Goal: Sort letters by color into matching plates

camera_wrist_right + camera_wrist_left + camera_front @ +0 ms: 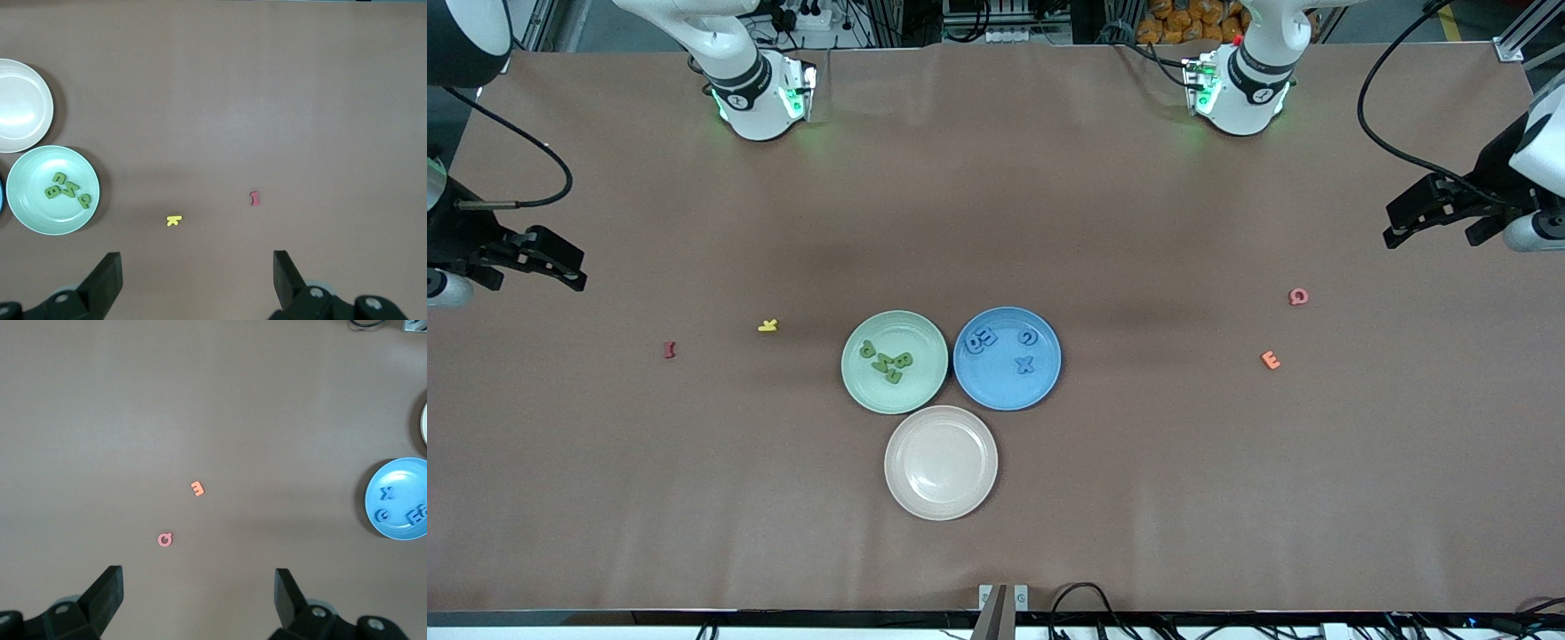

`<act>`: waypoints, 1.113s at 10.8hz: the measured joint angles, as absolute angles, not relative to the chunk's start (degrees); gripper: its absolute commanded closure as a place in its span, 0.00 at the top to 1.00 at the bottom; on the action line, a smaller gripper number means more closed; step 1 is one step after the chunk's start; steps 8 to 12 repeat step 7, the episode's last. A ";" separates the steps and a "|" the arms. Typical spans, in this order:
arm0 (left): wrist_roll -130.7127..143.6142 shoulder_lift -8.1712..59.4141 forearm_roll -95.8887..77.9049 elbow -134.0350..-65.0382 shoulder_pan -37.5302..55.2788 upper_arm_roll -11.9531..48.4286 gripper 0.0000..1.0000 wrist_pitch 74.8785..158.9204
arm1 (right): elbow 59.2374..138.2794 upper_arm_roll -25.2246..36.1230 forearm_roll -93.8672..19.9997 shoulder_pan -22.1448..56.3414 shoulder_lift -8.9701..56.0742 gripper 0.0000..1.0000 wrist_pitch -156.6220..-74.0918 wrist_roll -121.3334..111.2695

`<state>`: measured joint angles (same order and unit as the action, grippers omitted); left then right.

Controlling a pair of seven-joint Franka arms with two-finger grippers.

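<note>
The pale green plate (854, 373) sits mid-table and holds several green letters (887, 361). The blue plate (1005, 387) touches it on the side toward the left arm's end and holds several blue letters (1024, 364). In the right wrist view the green plate (27, 207) and its letters (67, 190) show; in the left wrist view the blue plate (393, 517) and its letters (385, 495) show. My left gripper (1427, 213) is open and empty over the left arm's end of the table. My right gripper (547, 262) is open and empty over the right arm's end.
A beige-cream plate (941, 498) lies empty, nearer the camera than the two coloured plates. A yellow letter (768, 325) and a red letter (669, 349) lie toward the right arm's end. A pink letter (1298, 296) and an orange letter (1270, 359) lie toward the left arm's end.
</note>
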<state>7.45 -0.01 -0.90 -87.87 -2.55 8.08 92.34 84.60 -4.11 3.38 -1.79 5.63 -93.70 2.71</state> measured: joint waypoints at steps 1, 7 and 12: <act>6.17 -0.01 -0.71 -87.46 -2.55 8.07 1.00 92.33 | 84.60 -4.11 3.38 -1.79 5.64 1.00 -93.70 2.71; 3.93 -0.01 -0.63 -87.10 -2.53 8.08 1.00 92.24 | 84.60 -4.11 2.74 -1.90 5.67 1.00 -93.62 2.73; 3.93 -0.01 -0.63 -87.10 -2.53 8.08 1.00 92.24 | 84.60 -4.11 2.74 -1.90 5.67 1.00 -93.62 2.73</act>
